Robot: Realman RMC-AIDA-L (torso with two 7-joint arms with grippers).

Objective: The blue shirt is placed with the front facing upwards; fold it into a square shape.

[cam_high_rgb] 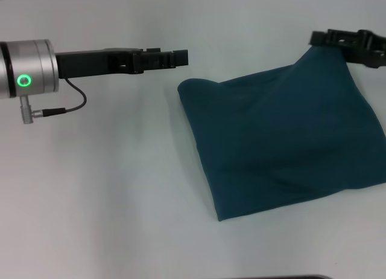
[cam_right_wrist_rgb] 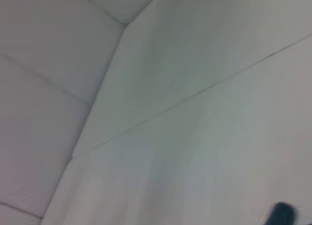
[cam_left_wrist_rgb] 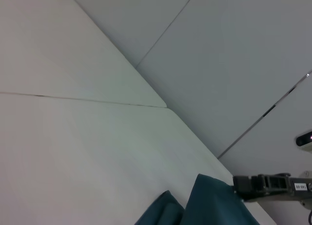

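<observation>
My right gripper (cam_high_rgb: 329, 38) pinched the far corner of the blue shirt (cam_high_rgb: 283, 140) and held it up off the white table (cam_high_rgb: 108, 188). The folded shirt hung below it. My left gripper (cam_high_rgb: 181, 57) floated beside the shirt, fingers together, holding nothing.

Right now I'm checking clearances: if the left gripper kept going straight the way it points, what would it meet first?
Probably the pulled-up far corner of the blue shirt, held by the right gripper. The left gripper points across the table toward it, though height is unclear.
</observation>
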